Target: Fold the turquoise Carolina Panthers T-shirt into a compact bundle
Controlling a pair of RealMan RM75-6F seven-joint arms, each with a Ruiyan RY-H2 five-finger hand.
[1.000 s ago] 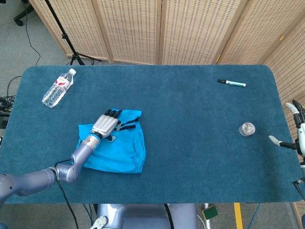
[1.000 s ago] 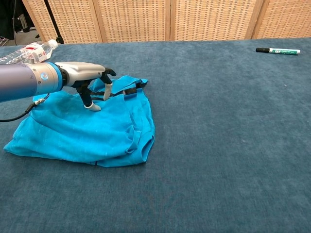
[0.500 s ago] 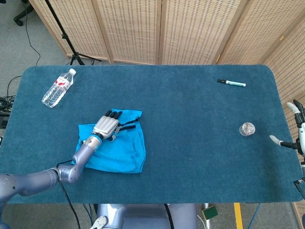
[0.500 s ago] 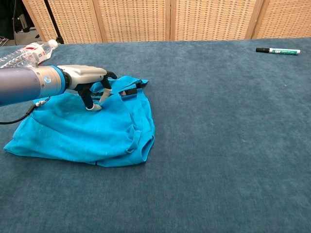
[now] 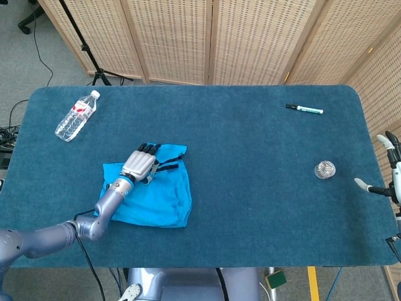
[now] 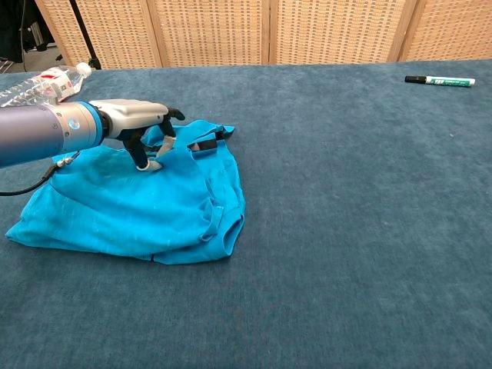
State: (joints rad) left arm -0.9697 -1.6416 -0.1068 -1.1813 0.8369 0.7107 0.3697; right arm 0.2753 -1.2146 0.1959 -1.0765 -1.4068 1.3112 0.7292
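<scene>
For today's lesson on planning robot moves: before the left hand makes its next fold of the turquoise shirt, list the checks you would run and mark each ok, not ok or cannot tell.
1. Left hand over the T-shirt: ok, fingertips touch the cloth near its far edge.
2. Cloth actually gripped: cannot tell; the fingers curl down, but no pinched fold shows.
3. Shirt compact: not ok, it lies loosely folded and rumpled.
4. Right hand out of the way: ok, at the table's right edge.
5. Water bottle, marker and small clear object apart from the shirt: ok.
</scene>
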